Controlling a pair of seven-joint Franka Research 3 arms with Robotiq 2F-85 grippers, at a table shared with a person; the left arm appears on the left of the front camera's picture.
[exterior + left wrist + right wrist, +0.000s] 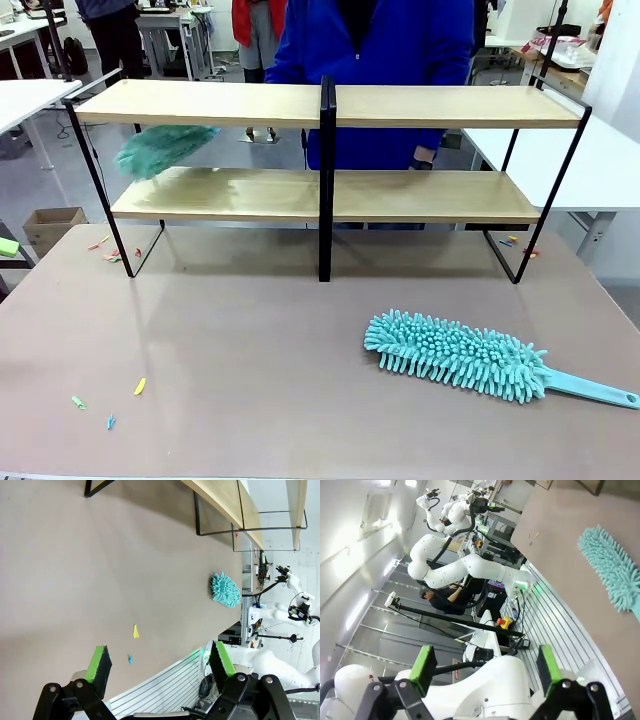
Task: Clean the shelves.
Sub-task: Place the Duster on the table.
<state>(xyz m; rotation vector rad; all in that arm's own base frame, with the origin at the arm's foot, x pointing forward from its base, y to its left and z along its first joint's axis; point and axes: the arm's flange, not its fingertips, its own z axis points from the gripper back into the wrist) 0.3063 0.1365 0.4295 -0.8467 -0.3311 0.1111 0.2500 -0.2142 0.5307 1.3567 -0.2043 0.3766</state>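
Note:
The shelves [200, 103] stand at the far side of the table, two light-wood boards in a black frame with a centre post. A blurred teal duster [165, 150] hovers between the boards at the left end; what holds it is hidden. A second teal duster [455, 352] lies on the table at the right, its handle [600, 390] pointing right. A person in a blue top stands behind the shelves with a hand [424, 160] at the lower board. My left gripper [160, 662] is open and empty above the table, far from the duster [225, 590] and shelves [220, 500]. My right gripper [484, 664] is open, off the table edge, with the duster [612, 567] beyond.
Small coloured scraps [140, 386] lie on the brown table [250, 330] at the front left, and more scraps [105, 250] sit by the shelves' left foot. A cardboard box [52, 225] stands on the floor at the left. White tables flank both sides.

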